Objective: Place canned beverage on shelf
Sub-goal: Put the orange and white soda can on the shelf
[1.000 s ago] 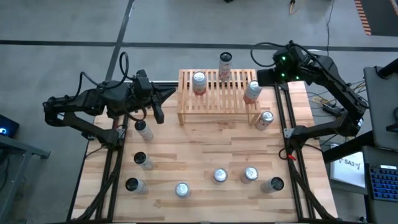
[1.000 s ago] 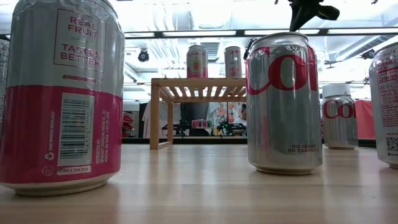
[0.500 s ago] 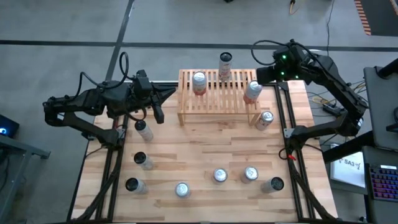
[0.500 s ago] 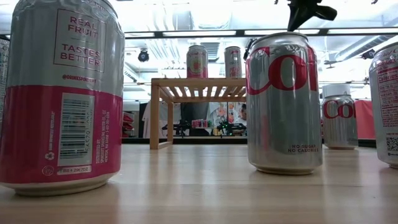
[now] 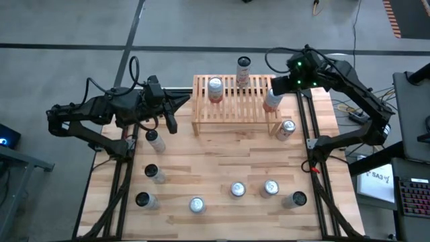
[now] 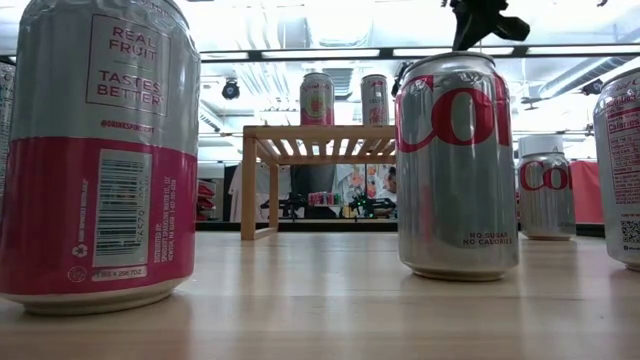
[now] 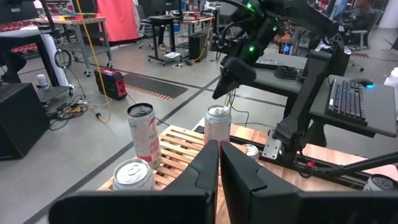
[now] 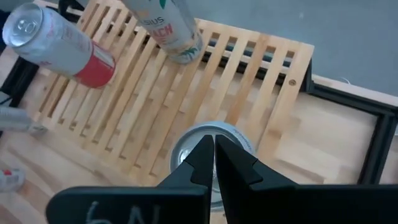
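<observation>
Slatted pale-wood shelf [image 5: 235, 101] bears three cylindrical metal cans [image 5: 215, 88].

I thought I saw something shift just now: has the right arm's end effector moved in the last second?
Yes. In the high view the right end effector has swung in over the shelf, toward the can on its right end.

Overhead, tabletop, two wrist views
</observation>
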Robot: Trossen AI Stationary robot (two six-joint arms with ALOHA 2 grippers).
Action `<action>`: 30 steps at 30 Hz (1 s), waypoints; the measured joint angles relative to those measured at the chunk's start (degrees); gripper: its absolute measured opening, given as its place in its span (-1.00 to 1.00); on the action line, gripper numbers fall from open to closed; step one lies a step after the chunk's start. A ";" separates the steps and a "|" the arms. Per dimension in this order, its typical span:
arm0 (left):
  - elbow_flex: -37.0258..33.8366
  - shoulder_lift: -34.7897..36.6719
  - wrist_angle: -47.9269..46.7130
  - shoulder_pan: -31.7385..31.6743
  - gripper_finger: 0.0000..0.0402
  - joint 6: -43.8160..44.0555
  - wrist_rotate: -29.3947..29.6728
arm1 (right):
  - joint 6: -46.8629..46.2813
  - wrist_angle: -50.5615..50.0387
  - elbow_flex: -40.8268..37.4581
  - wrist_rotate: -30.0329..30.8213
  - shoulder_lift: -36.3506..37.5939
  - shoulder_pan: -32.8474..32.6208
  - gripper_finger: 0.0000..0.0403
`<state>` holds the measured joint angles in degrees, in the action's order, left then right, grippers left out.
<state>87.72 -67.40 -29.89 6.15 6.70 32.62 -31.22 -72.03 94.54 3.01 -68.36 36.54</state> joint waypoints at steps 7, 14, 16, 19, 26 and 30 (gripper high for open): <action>0.00 0.00 -0.16 0.01 -1.00 0.00 0.00 | 0.56 -0.31 -1.59 1.55 0.00 -0.26 -0.95; 0.00 0.00 -0.21 0.02 -1.00 0.00 -0.02 | 0.81 0.01 -2.86 1.65 0.00 -0.29 -0.95; 0.00 0.00 -0.31 0.00 -1.00 0.00 -0.02 | 0.87 0.17 -2.86 1.67 0.00 -0.29 -0.95; 0.00 0.00 -0.76 0.02 -1.00 0.00 -0.02 | 0.93 -0.01 -2.86 1.67 0.00 -0.29 -0.95; 0.00 -0.02 -0.79 0.01 -1.00 0.00 -0.02 | 0.31 -1.83 -2.86 1.59 0.00 -0.29 -0.95; 0.00 -0.01 -0.79 0.01 -1.00 0.00 -0.02 | -0.31 -2.97 -2.86 1.50 -0.02 -0.30 -0.95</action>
<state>87.72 -67.40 -30.68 6.16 6.70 32.60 -31.53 -74.99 91.68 4.51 -68.38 36.23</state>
